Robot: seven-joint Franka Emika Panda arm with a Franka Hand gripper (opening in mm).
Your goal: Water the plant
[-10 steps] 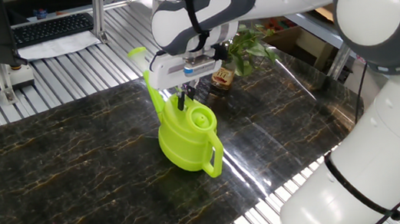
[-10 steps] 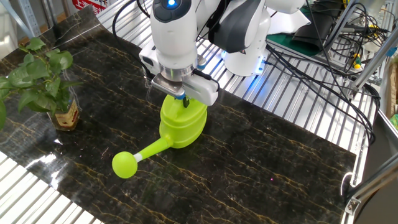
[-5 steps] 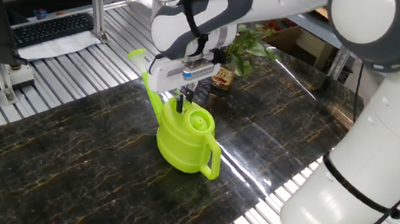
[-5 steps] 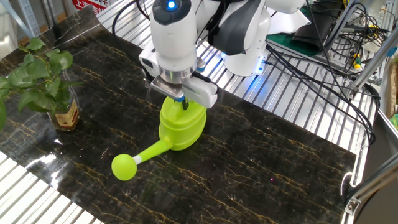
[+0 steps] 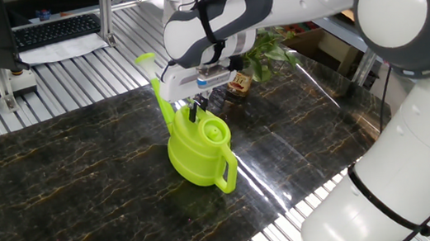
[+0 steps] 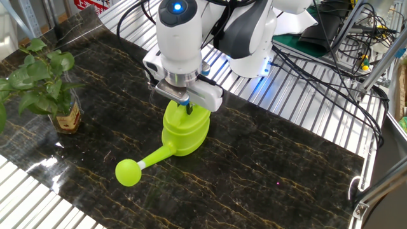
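Hovering right over the lime-green watering can (image 5: 197, 151), the gripper (image 5: 195, 106) has its dark fingers down at the can's top opening, and they're gripping the can. The can hangs upright just above the dark marble table (image 6: 273, 162). The plant (image 6: 44, 79) stands well apart near the table's edge.

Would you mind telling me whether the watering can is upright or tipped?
Upright: the watering can is held just above the table, fill opening upward.
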